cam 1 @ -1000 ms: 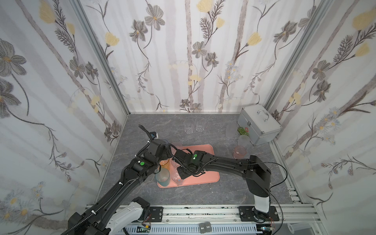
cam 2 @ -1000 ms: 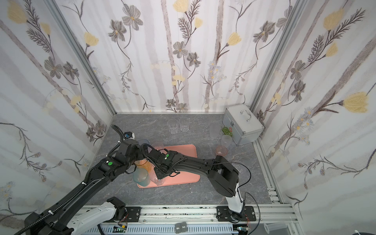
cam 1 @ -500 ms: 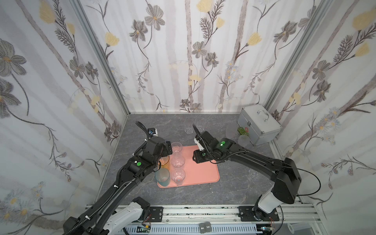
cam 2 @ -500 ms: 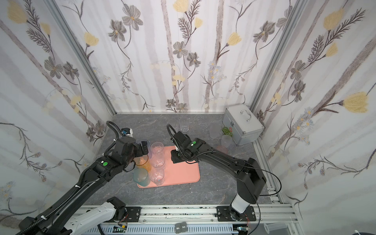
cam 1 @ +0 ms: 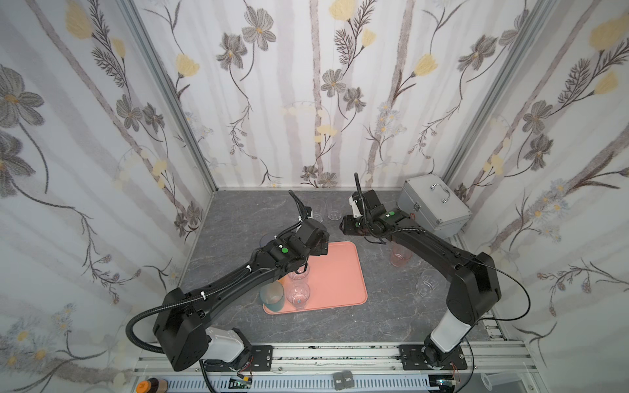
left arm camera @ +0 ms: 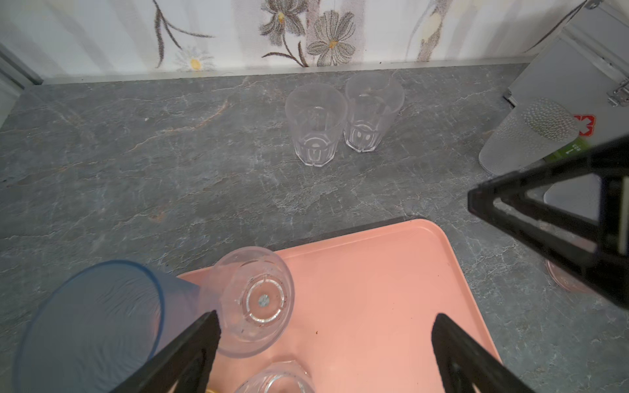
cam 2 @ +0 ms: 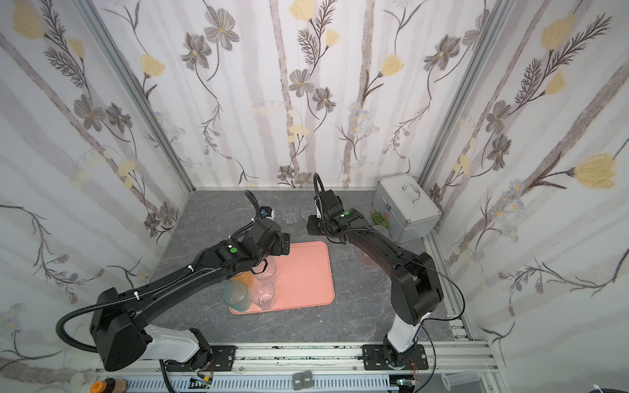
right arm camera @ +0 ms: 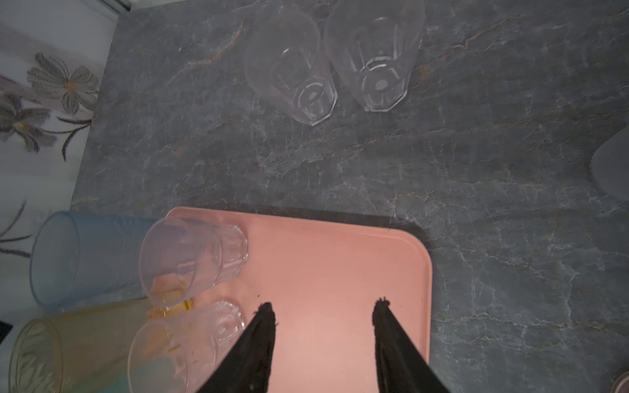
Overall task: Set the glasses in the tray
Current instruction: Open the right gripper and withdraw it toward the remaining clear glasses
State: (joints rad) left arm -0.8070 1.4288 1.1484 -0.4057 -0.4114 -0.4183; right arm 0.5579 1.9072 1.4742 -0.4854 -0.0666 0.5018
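Two clear tumblers point(cam 1: 319, 211): standing upright, above the tray point(cam 1: 340, 272) in a top view.
Right end effector point(right arm camera: 323, 306): hovering nearer them, half-open, empty.
Left end effector point(left arm camera: 325, 318): gaping wide, empty.

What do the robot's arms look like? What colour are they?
Both arms are black and chunky, with a white part near the base. The left arm has a ribbed black hose looping behind it; the right arm has a thin black wire. Each carries a small green dot. The left gripper and right gripper end in thin, black, pointed fingers.
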